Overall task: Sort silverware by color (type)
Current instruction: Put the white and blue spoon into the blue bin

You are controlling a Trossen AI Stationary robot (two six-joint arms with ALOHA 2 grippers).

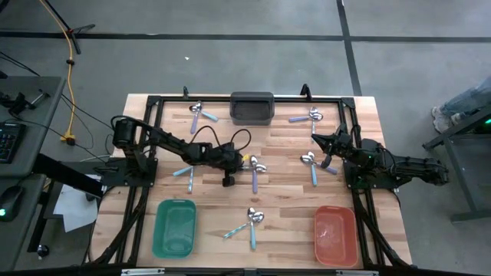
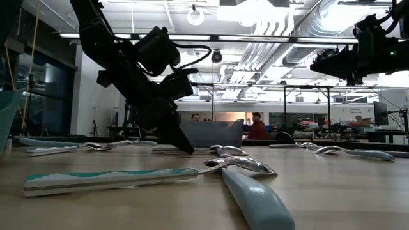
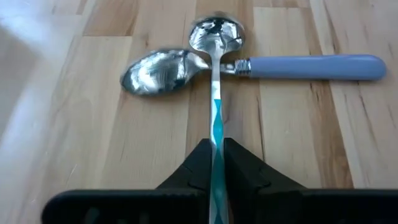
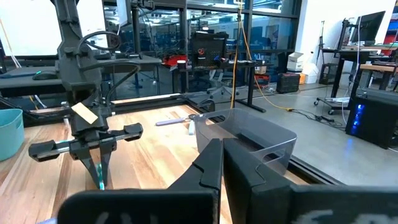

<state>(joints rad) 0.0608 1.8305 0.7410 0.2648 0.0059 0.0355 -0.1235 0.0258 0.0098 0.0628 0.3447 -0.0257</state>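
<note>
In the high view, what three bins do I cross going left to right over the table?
Green bin at the near left → dark grey bin at the far middle → red bin at the near right.

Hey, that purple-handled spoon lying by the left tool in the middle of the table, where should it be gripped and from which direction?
Probably grip the purple-handled spoon midway along its straight handle, coming straight down from above with the fingers across the handle's width. It lies flat on the table, and its bowl sits against the bowl of the teal-patterned spoon that the left tool is shut on, so the handle end is freer.
</note>
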